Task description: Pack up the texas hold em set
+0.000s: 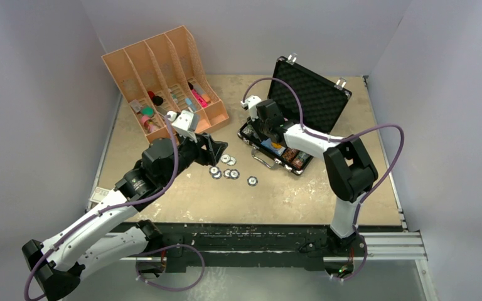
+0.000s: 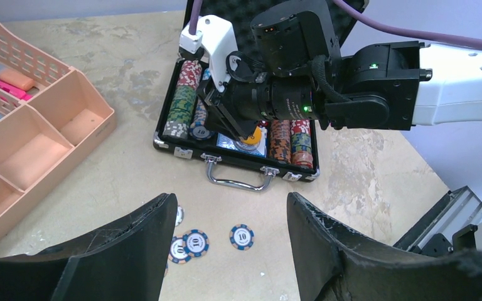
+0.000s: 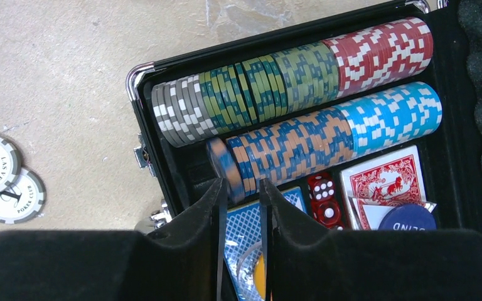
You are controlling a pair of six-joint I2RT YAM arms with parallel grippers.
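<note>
From above, the small black foam-lined briefcase (image 1: 310, 103) is seen open just right of the middle of the desk (image 1: 326, 200), with the right pincer (image 1: 268, 139) lowered into it. Striped round poker chips (image 1: 229, 170) lie loose by the left pincer (image 1: 218, 149). In the left wrist view, that pincer is shown wide apart and empty. In the right wrist view, the right pincer is held narrowly apart with nothing clamped, just beside a tilted orange-and-blue chip (image 3: 223, 166). That row could be toppled if the fingers are swung sideways
</note>
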